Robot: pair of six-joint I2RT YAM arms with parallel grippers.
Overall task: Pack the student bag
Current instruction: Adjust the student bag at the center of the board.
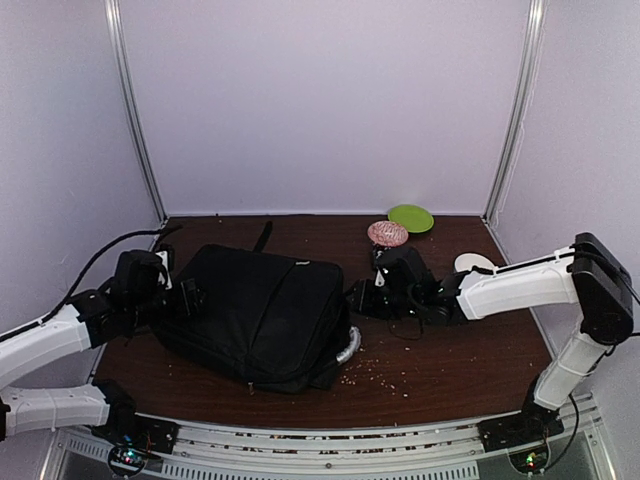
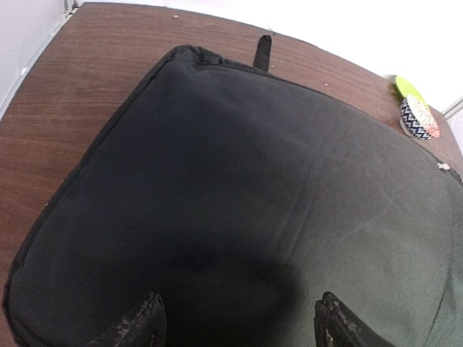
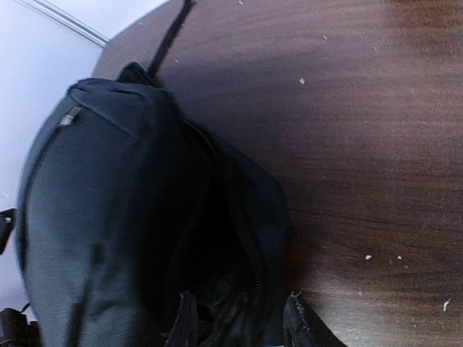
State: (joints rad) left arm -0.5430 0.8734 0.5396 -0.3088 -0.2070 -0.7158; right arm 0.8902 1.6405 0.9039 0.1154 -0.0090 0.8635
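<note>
Large black soft-fabric student bag (image 1: 260, 315) lies at centre frame on a brown wooden table (image 1: 450, 370); left gripper (image 2: 239, 307) gapes over its panel, right gripper (image 3: 240, 303) straddles its zip edge, grip undeterminable.

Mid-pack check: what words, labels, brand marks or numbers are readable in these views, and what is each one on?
No text can be read in any view.
On the student bag: a tiny pale mark near its far edge in the top view, too small to read.
On the zip pull: blurred, no lettering made out.
On the patterned bowl: zigzag pattern only, no letters.
On the green plate: plain.
</note>
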